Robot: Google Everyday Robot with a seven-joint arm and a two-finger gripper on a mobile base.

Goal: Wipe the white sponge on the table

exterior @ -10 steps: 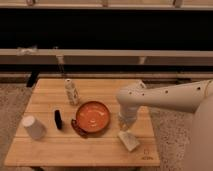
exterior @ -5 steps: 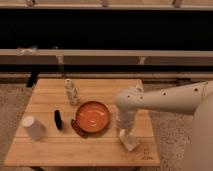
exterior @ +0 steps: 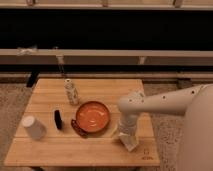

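One gripper (exterior: 127, 135) at white sponge (exterior: 132, 144) (tabletop (exterior: 60, 148))

On 1 table (exterior: 45, 150): 1 bowl (exterior: 93, 116), 1 cup (exterior: 34, 127), 1 bottle (exterior: 71, 92), 1 black item (exterior: 58, 119), 1 sponge (exterior: 131, 144). 1 arm (exterior: 160, 102) reaches in, its 1 gripper (exterior: 126, 132) low at the sponge, right of the bowl.

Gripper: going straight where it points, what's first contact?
The gripper, over the table beside the orange bowl, points down; first in line is the white sponge just beneath it. Whether they touch is unclear.
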